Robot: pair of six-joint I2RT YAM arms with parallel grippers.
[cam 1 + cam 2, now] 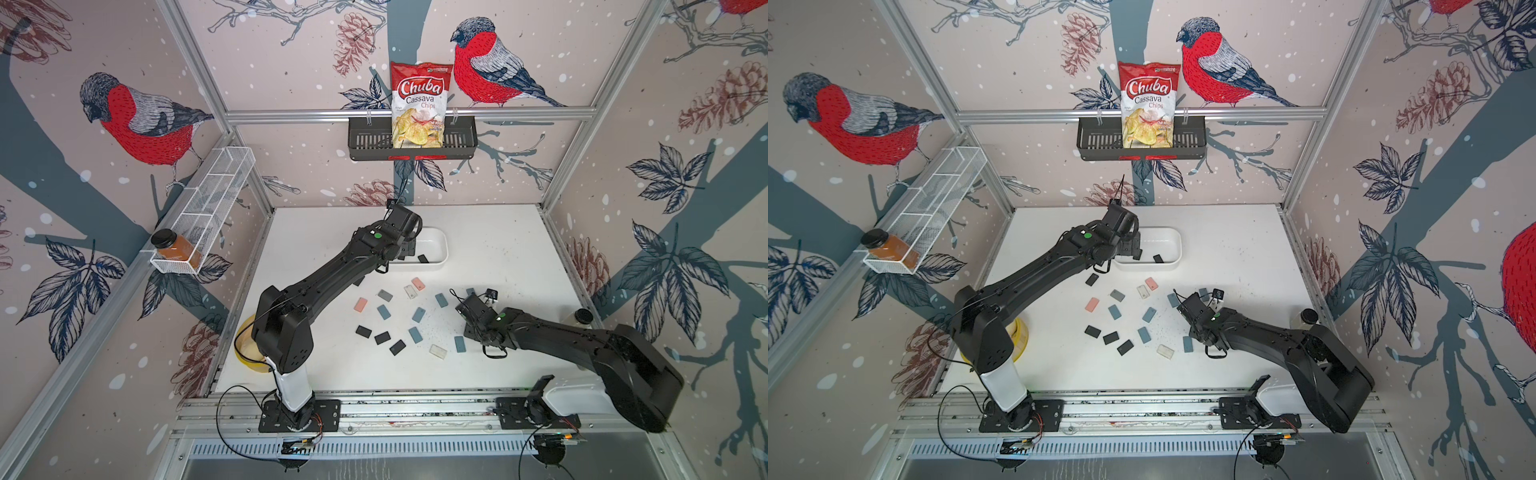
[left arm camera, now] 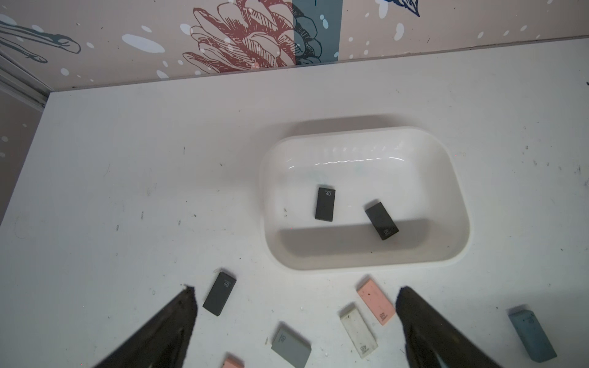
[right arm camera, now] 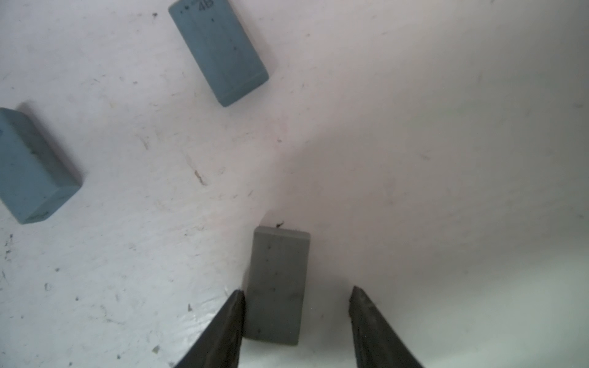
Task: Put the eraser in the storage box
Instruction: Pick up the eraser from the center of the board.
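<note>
2 blk erasers (image 2: 324, 204) in storage box (image 2: 459, 204).

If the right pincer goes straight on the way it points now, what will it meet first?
Probably the grey eraser, lying between the fingers of the right pincer, then the table under it; depth is unclear.

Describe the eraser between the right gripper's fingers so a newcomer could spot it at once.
On the white table, follow the right arm to the right gripper. The eraser lies flat between its open fingers, one finger against its side. Unlike the two blue erasers nearby, it looks grey.
</note>
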